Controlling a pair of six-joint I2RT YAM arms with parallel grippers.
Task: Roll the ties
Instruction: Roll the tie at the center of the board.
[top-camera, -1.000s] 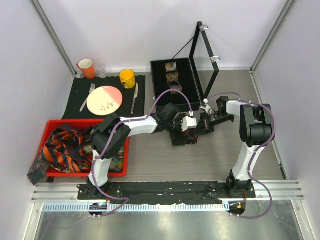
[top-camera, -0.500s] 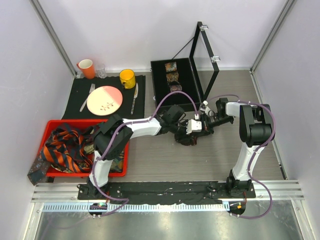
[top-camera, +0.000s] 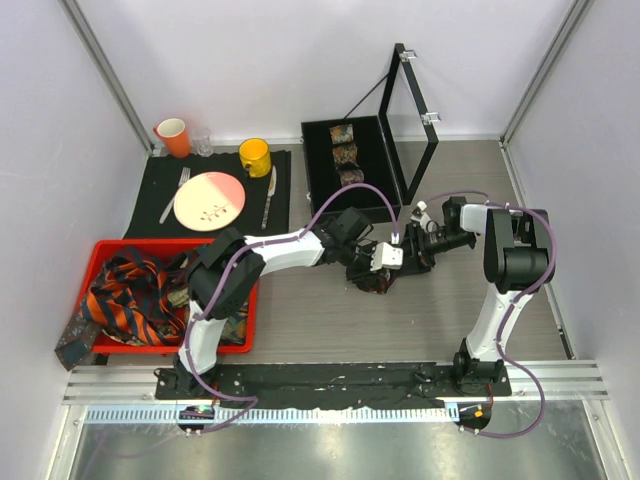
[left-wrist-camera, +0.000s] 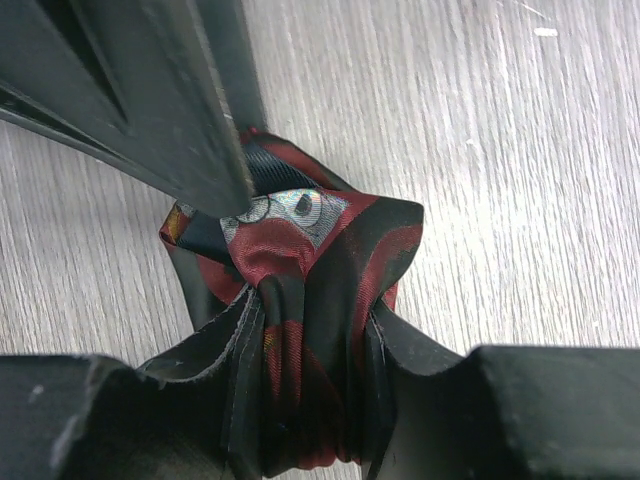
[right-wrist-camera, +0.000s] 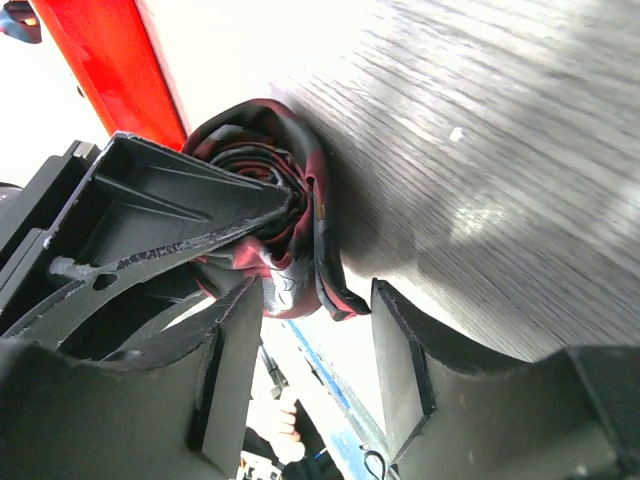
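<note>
A dark red-brown patterned tie (top-camera: 372, 282), rolled into a small coil, lies on the wooden table at the centre. My left gripper (top-camera: 383, 262) is shut on it; the left wrist view shows the tie (left-wrist-camera: 300, 215) pinched between the jaws of the left gripper (left-wrist-camera: 312, 330). My right gripper (top-camera: 412, 250) stands just to the coil's right, opening. In the right wrist view the tie (right-wrist-camera: 290, 260) sits just ahead of the spread jaws of the right gripper (right-wrist-camera: 315, 300), not clamped. Orange-navy striped ties (top-camera: 130, 300) lie loose in the red bin.
The red bin (top-camera: 110, 247) sits at the left, with one tie (top-camera: 75, 340) hanging over its corner. A black box (top-camera: 322, 180) with its lid up holds rolled ties (top-camera: 345, 150) behind the grippers. A placemat with plate (top-camera: 210, 200), cutlery and cups is at the back left.
My left gripper has closed on the rolled tie. My right gripper, shut a second ago, is opening.
</note>
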